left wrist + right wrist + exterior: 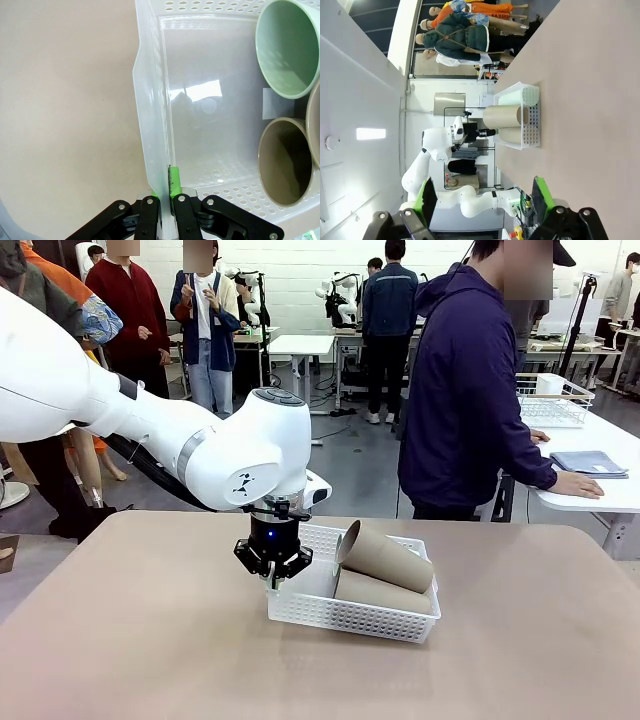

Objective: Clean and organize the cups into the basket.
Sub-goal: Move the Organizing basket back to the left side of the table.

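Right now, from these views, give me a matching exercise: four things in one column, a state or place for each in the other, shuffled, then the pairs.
Things:
1. left gripper
2. right gripper
3. mint-green cup
4. top brown cup

States or places:
A. jaws spread wide, nothing between them
B. lying in the basket, mouth toward the left wrist camera
C. shut on the basket's side wall
D. resting across another brown cup

Pairs: 1-C, 2-A, 3-B, 4-D

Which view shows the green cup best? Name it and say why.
The left wrist view: the green cup lies close up, its open mouth facing the camera, inside the basket. The right wrist view shows it small and far off, on its side. In the front view the brown cups hide it.
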You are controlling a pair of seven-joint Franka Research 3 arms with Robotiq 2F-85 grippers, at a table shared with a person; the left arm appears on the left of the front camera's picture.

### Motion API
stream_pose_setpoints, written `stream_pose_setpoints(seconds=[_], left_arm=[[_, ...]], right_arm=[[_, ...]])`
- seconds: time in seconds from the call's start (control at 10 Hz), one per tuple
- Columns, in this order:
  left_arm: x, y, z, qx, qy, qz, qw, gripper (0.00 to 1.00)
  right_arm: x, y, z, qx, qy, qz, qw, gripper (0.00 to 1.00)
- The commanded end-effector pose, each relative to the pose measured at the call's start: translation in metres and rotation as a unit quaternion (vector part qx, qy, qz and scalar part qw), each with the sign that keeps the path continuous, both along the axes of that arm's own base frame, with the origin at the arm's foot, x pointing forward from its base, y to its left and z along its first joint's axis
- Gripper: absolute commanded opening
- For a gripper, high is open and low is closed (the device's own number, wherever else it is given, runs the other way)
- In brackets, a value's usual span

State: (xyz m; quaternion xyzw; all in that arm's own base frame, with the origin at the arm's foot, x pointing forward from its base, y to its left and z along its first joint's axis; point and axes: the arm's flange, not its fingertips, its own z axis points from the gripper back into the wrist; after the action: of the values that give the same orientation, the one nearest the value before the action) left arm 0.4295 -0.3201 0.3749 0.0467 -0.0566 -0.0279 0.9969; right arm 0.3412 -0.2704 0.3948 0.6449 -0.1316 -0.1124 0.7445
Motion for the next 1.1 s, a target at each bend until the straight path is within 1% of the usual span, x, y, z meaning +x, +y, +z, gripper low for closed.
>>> stream_pose_setpoints(seconds=[0.0,0.1,0.4,0.5,0.7,0.8,1.0], left_arm=[[0.0,0.0,0.0,0.0,0.0,0.0,1.0,0.04],[-0.002,0.033,-0.002,-0.014,-0.007,0.007,1.0,0.04],[-0.034,0.143,0.018,-0.038,-0.054,0.025,0.998,0.04],[-0.04,0.167,0.017,-0.029,-0.055,0.023,0.998,0.04],[-0.041,0.217,0.004,0.011,-0.058,0.038,0.998,0.04],[-0.037,0.245,0.0,0.028,-0.064,0.042,0.997,0.04],[-0.031,0.289,0.001,0.03,-0.061,0.051,0.996,0.04]], right_arm=[[-0.001,0.001,0.002,-0.009,-0.003,0.007,1.0,1.0],[-0.001,0.001,0.002,-0.009,-0.003,0.007,1.0,1.0],[-0.001,0.001,0.002,-0.009,-0.003,0.007,1.0,1.0],[-0.001,0.001,0.002,-0.009,-0.003,0.007,1.0,1.0],[-0.001,0.001,0.002,-0.009,-0.003,0.007,1.0,1.0],[-0.001,0.001,0.002,-0.009,-0.003,0.007,1.0,1.0],[-0.001,0.001,0.002,-0.009,-0.003,0.007,1.0,1.0]])
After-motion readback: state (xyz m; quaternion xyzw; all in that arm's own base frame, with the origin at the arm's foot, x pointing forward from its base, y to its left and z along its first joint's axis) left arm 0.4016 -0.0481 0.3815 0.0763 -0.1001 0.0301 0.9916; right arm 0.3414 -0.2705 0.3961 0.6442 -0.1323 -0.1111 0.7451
